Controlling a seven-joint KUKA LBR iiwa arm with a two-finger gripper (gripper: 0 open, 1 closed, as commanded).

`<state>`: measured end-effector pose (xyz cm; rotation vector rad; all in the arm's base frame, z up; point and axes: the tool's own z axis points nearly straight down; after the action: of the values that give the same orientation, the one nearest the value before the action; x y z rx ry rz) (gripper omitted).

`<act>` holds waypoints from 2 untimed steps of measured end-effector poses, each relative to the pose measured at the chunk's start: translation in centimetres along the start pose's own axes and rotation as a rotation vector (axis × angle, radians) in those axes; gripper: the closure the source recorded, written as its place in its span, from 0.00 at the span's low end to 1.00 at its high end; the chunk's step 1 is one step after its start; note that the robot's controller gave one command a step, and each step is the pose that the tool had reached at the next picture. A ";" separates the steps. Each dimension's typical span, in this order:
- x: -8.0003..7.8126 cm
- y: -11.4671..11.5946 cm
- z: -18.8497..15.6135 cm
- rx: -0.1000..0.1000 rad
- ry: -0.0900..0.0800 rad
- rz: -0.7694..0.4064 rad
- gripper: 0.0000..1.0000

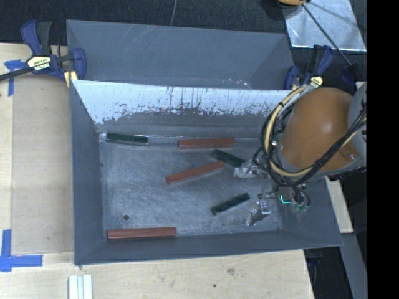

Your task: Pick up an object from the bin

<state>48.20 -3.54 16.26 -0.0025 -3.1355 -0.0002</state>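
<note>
A: Which step is judged to be in hand in the camera view?

B: The approach, before any grasp. The pincer [254, 195] is seen low over the right end of the bin [84, 167], beneath the orange cover [315, 129] of the wrist. No thing is seen to be held by it. Whether it is open or closed cannot be told, since its tip is crowded by cables and metal parts.

A: Which thing is taken to be nearest?

B: A short dark green bar [229, 203] is found lying flat and slanted on the bin floor, just beside the pincer on its left. A second dark bar [227, 157] is seen a little farther up, also near the pincer, with its left end close to a slanted reddish-brown bar [194, 173].

A: And the rest?

B: Another reddish-brown bar [206, 143] and a dark green one [127, 139] are laid along the far wall. A third reddish-brown bar [141, 233] is set against the near wall, well apart from the pincer.

A: What is called for by the next move?

B: It is judged that the pincer must be brought squarely over the short dark green bar, aligned across its narrow width, lowered to the floor and closed. Care is needed because the bar lies flat and thin, so a shallow descent could be wasted.
</note>
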 end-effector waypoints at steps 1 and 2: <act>-0.2 0.0 -0.4 0.001 -0.009 -0.001 0.00; -3.0 0.1 8.6 0.002 -0.009 -0.372 1.00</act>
<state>51.14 -3.48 7.62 0.5787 -3.0904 0.0006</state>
